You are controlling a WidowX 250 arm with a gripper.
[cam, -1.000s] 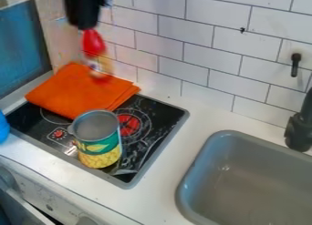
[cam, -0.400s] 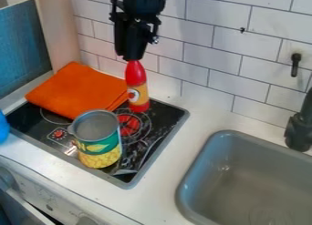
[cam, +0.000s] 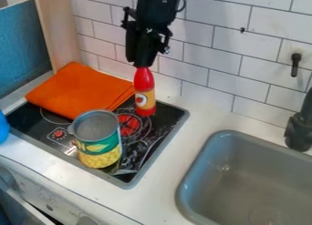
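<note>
The black gripper (cam: 142, 64) hangs down at the upper middle of the camera view, shut on the top of a red bottle (cam: 145, 92) with an orange label. The bottle is upright over the back right part of the black stove top (cam: 159, 125), behind the red burner; I cannot tell whether its base touches the surface. In front and to the left of it stands an open can (cam: 99, 149) with a green and yellow label. A folded orange cloth (cam: 79, 89) lies at the stove's back left, just left of the bottle.
A grey sink (cam: 244, 174) is set into the white counter (cam: 159, 185) at the right, with a black faucet (cam: 299, 128) beside it. White wall tiles rise behind the stove. Part of a blue object (cam: 3, 127) shows at the left edge.
The gripper and the bottle in it have moved right and down, from above the orange cloth to the stove's back right. The can and the cloth have stayed where they were.
</note>
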